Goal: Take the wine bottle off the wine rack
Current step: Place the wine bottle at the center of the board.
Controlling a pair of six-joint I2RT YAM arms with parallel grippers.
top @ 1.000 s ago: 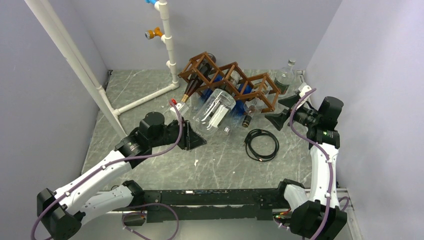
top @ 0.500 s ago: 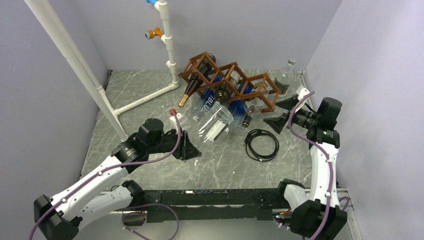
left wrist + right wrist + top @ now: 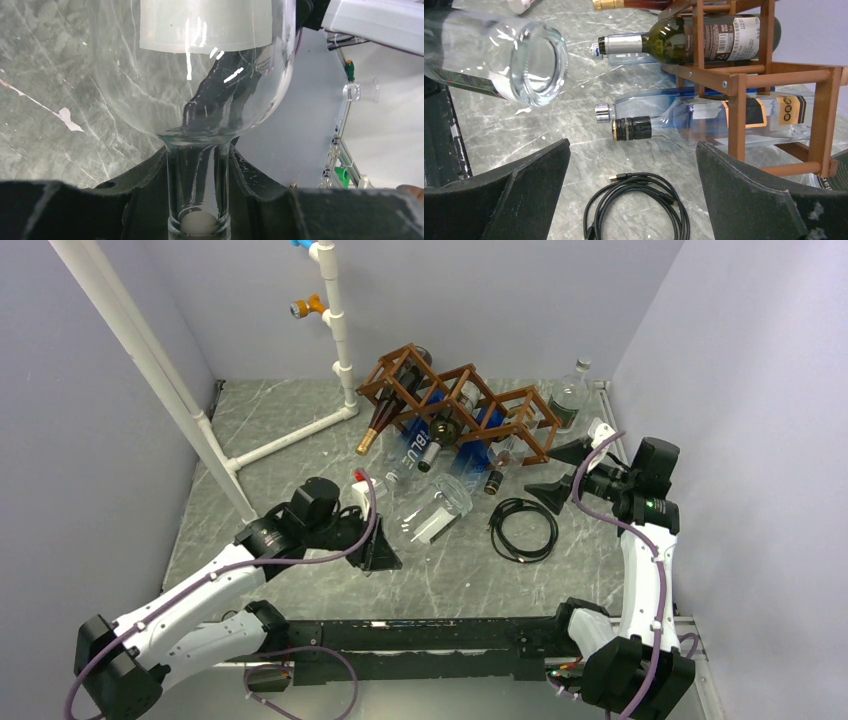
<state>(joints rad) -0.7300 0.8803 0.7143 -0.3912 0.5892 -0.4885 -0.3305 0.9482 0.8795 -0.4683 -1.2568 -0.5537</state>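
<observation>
The wine bottle is clear glass with a white label and lies tilted over the table, apart from the wine rack. My left gripper is shut on its neck. In the left wrist view the neck sits between the black fingers, with the body swelling above. The brown lattice wine rack stands at the back and holds other bottles. My right gripper stands open beside the rack's right end with nothing in it; its wrist view shows the clear bottle's base.
A dark bottle, a blue bottle and a gold-topped bottle lie in the rack. A black cable coil lies between the arms. A white pipe frame stands at the back left. A clear bottle stands behind the rack.
My left gripper has drawn the clear bottle toward the near edge, out of the rack and lower over the table. The right gripper has barely shifted.
</observation>
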